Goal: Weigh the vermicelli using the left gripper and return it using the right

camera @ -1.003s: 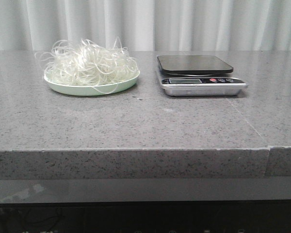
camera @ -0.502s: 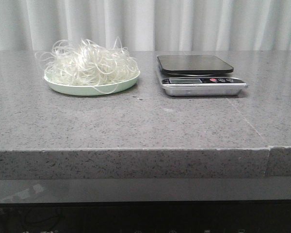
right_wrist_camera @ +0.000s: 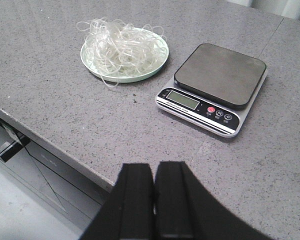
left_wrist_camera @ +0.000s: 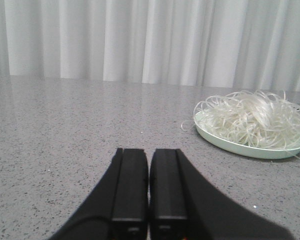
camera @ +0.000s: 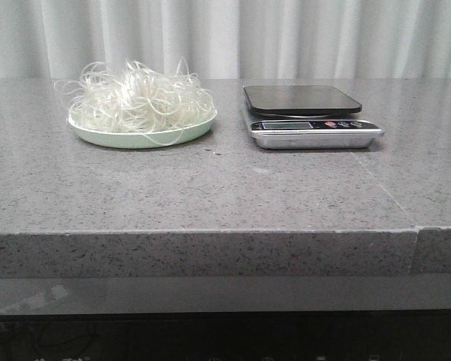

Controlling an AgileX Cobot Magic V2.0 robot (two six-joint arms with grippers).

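The vermicelli [camera: 139, 98], a fluffy tangle of thin whitish strands, lies heaped on a pale green round plate [camera: 143, 138] at the back left of the grey stone table. It also shows in the left wrist view [left_wrist_camera: 255, 119] and the right wrist view [right_wrist_camera: 122, 47]. A silver kitchen scale [camera: 310, 124] with a dark platform [right_wrist_camera: 220, 75] stands to its right, with nothing on it. My left gripper [left_wrist_camera: 149, 152] is shut and empty, low over the table, well short of the plate. My right gripper [right_wrist_camera: 155, 167] is shut and empty, above the table's front edge. Neither arm shows in the front view.
White curtains [camera: 225, 37] hang behind the table. The table's front edge [camera: 210, 233] drops to a dark cabinet front [right_wrist_camera: 35, 165]. A seam [camera: 387, 192] runs through the stone on the right side.
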